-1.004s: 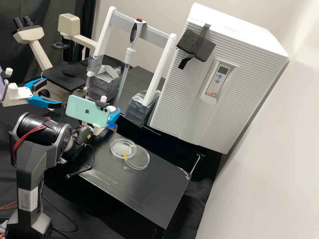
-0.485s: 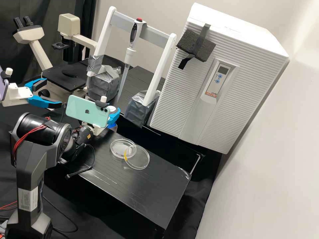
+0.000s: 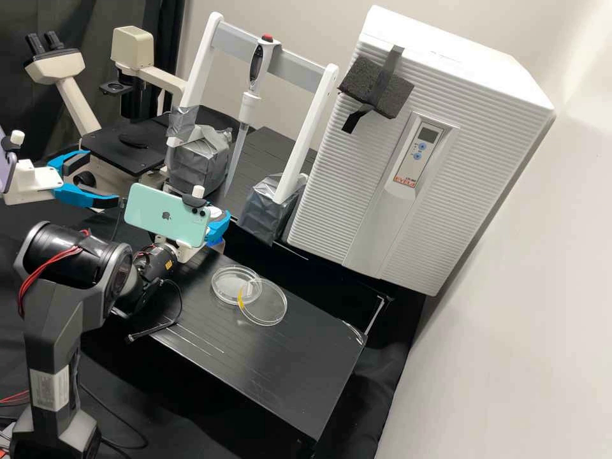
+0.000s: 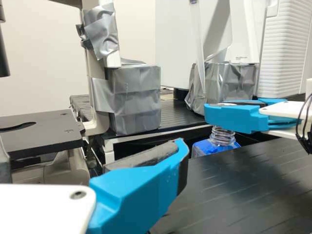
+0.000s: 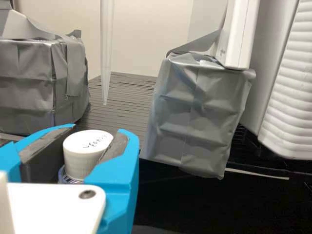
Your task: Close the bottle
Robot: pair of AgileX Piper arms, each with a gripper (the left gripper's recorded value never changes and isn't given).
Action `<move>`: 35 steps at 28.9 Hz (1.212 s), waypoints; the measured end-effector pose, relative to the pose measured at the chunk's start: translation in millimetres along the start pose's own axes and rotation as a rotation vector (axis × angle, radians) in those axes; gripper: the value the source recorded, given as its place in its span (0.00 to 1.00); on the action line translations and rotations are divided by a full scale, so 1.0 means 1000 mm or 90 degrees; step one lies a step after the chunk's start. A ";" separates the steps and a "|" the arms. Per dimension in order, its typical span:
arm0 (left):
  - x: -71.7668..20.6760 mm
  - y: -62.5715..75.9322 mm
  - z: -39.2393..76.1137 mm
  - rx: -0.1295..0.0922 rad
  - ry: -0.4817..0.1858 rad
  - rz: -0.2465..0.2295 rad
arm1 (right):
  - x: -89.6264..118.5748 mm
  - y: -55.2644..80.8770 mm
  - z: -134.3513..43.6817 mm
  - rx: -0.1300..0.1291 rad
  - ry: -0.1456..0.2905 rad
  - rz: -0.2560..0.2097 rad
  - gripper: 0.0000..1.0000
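A small bottle [image 4: 217, 145] with a blue body and a clear threaded neck stands at the bench's edge, below the taped blocks. My right gripper [image 5: 80, 156] is shut on its white cap [image 5: 87, 147], holding the cap on top of the neck; the threads show bare under the blue fingers [image 4: 237, 116]. In the high view this gripper [image 3: 217, 221] sits just behind a mint-green phone on the wrist. My left gripper [image 3: 81, 178] hangs open at the far left, well apart from the bottle, one blue finger [image 4: 141, 187] in the foreground.
Two clear petri dishes [image 3: 250, 293] lie on the black bench [image 3: 287, 363]. A pipette [image 3: 250, 89] hangs in a white stand with tape-wrapped feet [image 3: 199, 156] [image 3: 271, 203]. A big white ribbed appliance [image 3: 421, 146] stands right, and a microscope [image 3: 95, 95] back left.
The right arm's elbow and wrist have shifted slightly left and down, with the cap still in its gripper. The left arm has not moved.
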 end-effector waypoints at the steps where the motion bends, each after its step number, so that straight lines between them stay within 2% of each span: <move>1: 0.0000 0.000 0.000 0.000 0.000 0.000 | 0.000 0.000 0.000 0.000 0.001 0.000 0.00; 16: 0.0000 0.000 0.000 -0.001 0.002 0.001 | 0.007 0.000 -0.010 0.005 0.016 -0.004 0.00; 26: 0.0000 0.000 0.000 -0.001 0.002 0.001 | 0.010 -0.008 -0.004 0.000 0.004 -0.016 0.00; 35: 0.0000 0.000 0.000 -0.001 0.002 0.001 | 0.010 -0.009 -0.004 0.000 0.004 -0.016 0.00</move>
